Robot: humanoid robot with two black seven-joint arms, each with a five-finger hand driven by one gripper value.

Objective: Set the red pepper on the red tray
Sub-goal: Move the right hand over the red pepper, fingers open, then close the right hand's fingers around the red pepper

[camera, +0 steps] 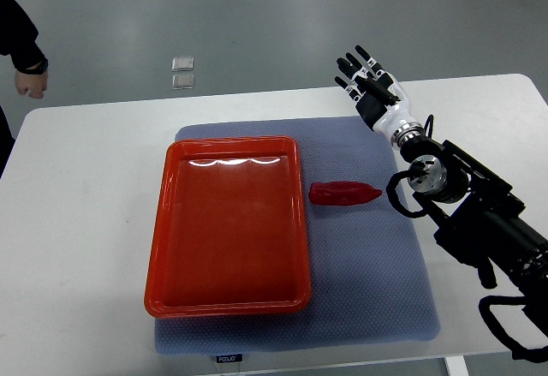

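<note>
pepper (344,193) lies on the mat (377,256) just at the tray's (171,222) 3 o'clock; right hand (366,80), fingers spread, empty, hovers toward 1 o'clock. a glancing grasp could roll it away.

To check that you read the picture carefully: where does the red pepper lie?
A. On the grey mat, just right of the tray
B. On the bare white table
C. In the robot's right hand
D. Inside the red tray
A: the red pepper lies on the grey mat beside the right rim of the red tray, apart from the right hand, whose fingers are spread and hold nothing.
</note>
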